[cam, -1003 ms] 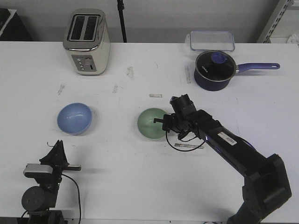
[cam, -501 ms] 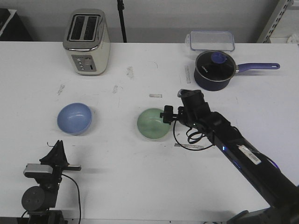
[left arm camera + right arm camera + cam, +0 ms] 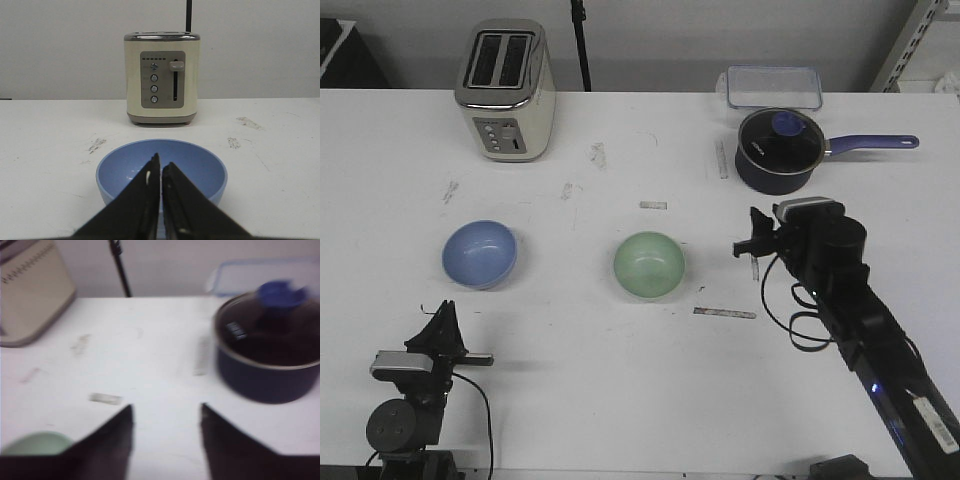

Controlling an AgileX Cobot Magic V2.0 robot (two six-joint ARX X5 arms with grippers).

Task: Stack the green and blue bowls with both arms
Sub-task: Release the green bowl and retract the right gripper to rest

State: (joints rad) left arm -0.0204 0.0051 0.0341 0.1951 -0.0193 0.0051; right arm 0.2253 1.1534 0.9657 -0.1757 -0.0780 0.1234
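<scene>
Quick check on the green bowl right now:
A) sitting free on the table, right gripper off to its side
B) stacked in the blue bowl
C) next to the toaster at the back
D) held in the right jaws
A: the green bowl sits alone mid-table, the right gripper is clear of it with open jaws, and the blue bowl is apart and empty.

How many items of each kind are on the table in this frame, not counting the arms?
Bowls: 2, a green bowl and a blue bowl
Toasters: 1, a cream toaster
Saucepans: 1, a navy saucepan with lid on
Clear containers: 1, a plastic container behind the saucepan
Total: 5
</scene>
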